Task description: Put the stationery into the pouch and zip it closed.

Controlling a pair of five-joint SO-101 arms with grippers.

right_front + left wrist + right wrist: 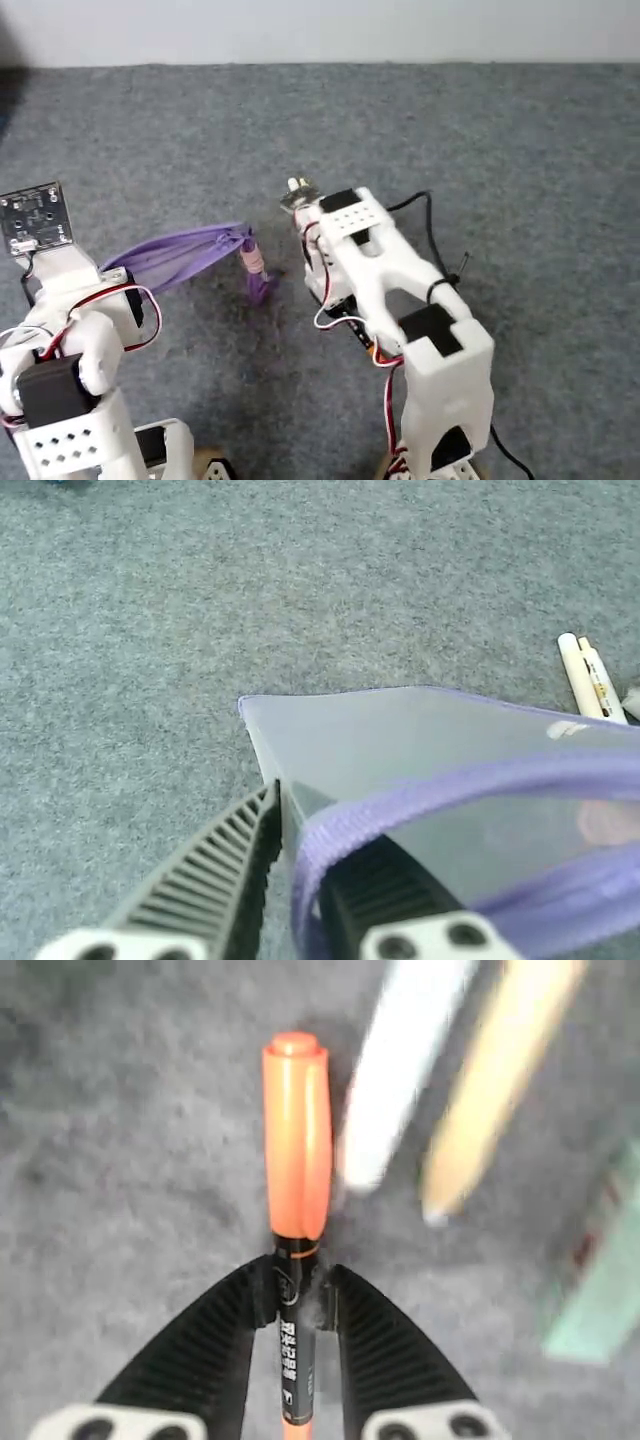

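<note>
The right jaws were pinching an orange pen by its black barrel, both ribbed pads pressed against it and the orange cap pointing away from the wrist. The barrel bore a band of white print between the pads. Just beyond the cap lay a white pen and a cream pen, side by side and blurred, apart from the held pen. A pale green thing sat further off at the margin, too blurred to tell what it was.

The left jaws were closed on a corner of the pouch, one pad on each side of the translucent wall, right below its purple zip band. The pouch's far edge ran in a bowed curve and its corner stood raised off the grey surface. A small white label showed on the pouch wall, unreadable.

From the high view, the pouch stretched from the left arm towards the middle of the surface, and a pink item sat at its open end, close beside the right arm. A black cable looped over that arm's far side. Beyond both arms the grey, carpet-like surface ran wide up to a pale wall along the far edge, with more of it spreading out past the right arm
</note>
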